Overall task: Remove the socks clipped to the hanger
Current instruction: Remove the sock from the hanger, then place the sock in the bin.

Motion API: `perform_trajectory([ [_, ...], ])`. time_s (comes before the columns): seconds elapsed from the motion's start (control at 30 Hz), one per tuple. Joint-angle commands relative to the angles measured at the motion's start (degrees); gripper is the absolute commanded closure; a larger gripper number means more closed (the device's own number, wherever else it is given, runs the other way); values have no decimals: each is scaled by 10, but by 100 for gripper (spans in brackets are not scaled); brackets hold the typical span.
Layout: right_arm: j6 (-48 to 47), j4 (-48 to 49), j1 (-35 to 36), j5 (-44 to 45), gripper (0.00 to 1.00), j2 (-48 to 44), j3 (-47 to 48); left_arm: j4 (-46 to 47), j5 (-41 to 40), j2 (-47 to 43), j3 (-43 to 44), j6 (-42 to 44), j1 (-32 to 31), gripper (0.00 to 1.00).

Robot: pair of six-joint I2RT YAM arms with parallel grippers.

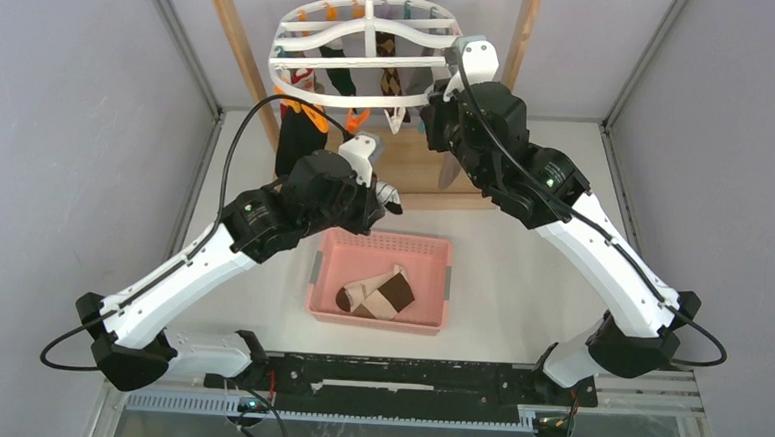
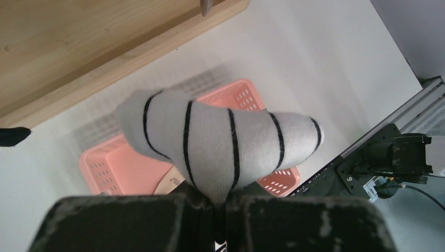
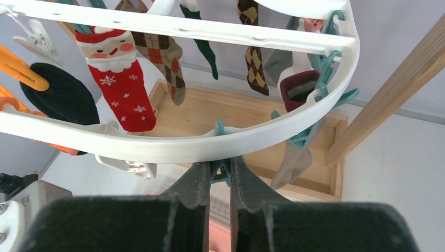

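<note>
- left tool (image 2: 220,203) is clamped tight on a white striped sock (image 2: 220,142), pinching it near the middle. The rest of the sock sticks out over the pink basket (image 2: 107,165)
- in the top view, that tool is well above the counter, just past the basket's far rim and clear of the hanger (image 1: 362,101)
- the basket sits on the white counter (image 1: 520,286) with beige-and-brown socks (image 1: 378,293) lying in it. Can't tell if that's one or two
- the hanger hangs by its hook inside the wooden frame (image 1: 235,30), over the far end of the counter
- right tool (image 3: 220,176) is up at the hanger's near rim, fingers closed on a teal clip (image 3: 224,176) dangling just under the rim
- clipped on the hanger in the right wrist view: a red Santa sock (image 3: 123,89), a brown argyle sock (image 3: 162,52) right beside it and a black sock (image 3: 63,94) off to the left
- a grey sock (image 3: 296,160) hangs from teal clips at the right end of the rim
</note>
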Motion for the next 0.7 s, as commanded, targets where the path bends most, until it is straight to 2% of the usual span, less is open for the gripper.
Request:
perform_trajectory([
  [0.0, 6, 27, -7, -6, 91, -22, -6, 15, -10, -18, -10, -8, 4, 99],
  [0.03, 8, 27, -8, -6, 89, -24, -9, 15, -9, -19, -10, -9, 3, 99],
  [0.23, 18, 31, -11, -18, 65, -39, -32, 13, -9, -21, -7, -11, 3, 99],
  [0.57, 37, 27, -10, -23, 39, -70, -65, 3, -11, -24, -6, -15, 3, 99],
  [0.67, 46, 24, -9, -22, 36, -86, -84, -1, -12, -25, -8, -18, 3, 99],
])
